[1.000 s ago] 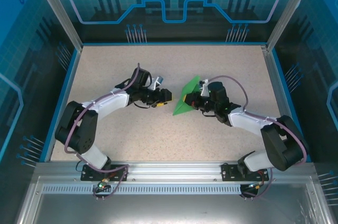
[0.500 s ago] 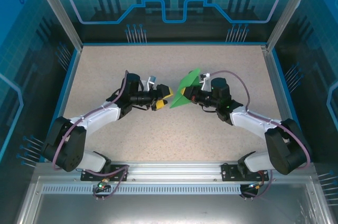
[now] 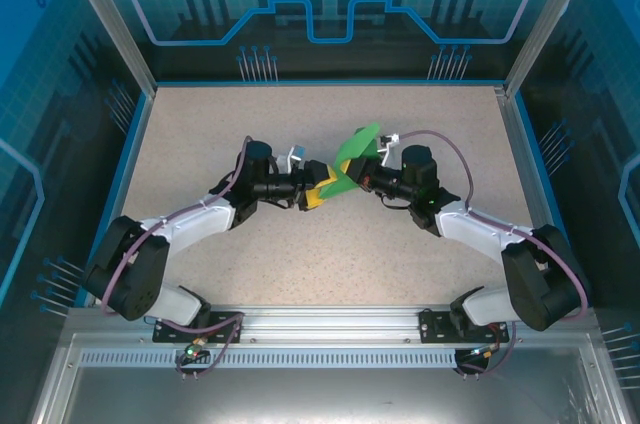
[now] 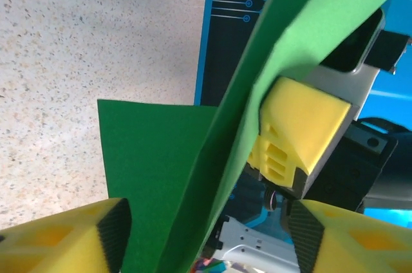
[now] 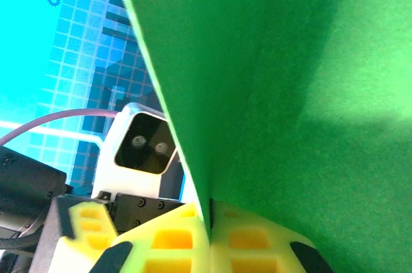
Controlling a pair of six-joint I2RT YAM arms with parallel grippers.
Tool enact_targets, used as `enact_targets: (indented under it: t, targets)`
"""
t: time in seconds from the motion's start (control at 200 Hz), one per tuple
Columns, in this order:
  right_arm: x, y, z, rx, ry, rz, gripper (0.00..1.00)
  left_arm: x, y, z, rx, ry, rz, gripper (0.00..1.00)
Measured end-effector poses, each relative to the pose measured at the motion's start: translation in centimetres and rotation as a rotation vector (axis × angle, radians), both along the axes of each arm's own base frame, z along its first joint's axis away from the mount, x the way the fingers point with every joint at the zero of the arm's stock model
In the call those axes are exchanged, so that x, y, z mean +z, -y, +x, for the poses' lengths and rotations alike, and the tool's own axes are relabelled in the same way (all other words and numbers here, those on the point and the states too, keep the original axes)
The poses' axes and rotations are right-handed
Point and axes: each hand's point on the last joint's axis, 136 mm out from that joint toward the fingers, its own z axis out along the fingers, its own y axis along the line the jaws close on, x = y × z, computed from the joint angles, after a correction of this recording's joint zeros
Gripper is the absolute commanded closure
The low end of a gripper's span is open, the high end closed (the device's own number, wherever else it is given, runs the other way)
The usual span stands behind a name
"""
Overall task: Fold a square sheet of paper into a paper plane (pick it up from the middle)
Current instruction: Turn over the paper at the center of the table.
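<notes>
Green sheet of paper (image 3: 352, 152) rises from the right gripper (image 3: 357, 180), pinched tight there. The left gripper (image 3: 324, 188) gapes wide, with the paper's free edge hanging between its fingers (image 4: 64, 237), untouched.

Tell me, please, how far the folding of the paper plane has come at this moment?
Done: the green sheet is lifted off the table, pinched in the shut right gripper, and it shows one bend. In hand: the open left gripper straddles the sheet's edge. Left: nearly all the folding; no pointed dart shape is visible.
</notes>
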Motion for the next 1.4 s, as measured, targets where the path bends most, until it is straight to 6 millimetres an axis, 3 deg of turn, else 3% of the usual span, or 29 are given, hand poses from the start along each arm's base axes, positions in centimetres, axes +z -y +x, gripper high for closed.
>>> enact_targets:
  t: [0.305,0.62,0.935,1.11,1.401]
  targets:
    - [0.8,0.5,0.5,-0.018,0.013,0.025,0.98,-0.4,0.1,-0.1,-0.011,-0.011,0.006,0.25]
    - [1.3,0.7,0.4,-0.012,0.021,0.037,0.98,-1.0,0.0,-0.2,-0.004,-0.042,0.014,0.24]
    - [2.0,0.5,0.4,-0.008,0.038,0.063,0.99,-0.1,0.5,0.8,0.020,-0.061,-0.050,0.43]
    - [1.3,0.7,0.2,-0.008,0.026,0.057,0.99,0.0,0.6,0.9,0.023,-0.074,-0.057,0.57]
    - [0.4,0.9,-0.1,-0.011,0.010,0.052,0.99,1.1,0.8,1.3,0.019,-0.047,-0.069,0.71]
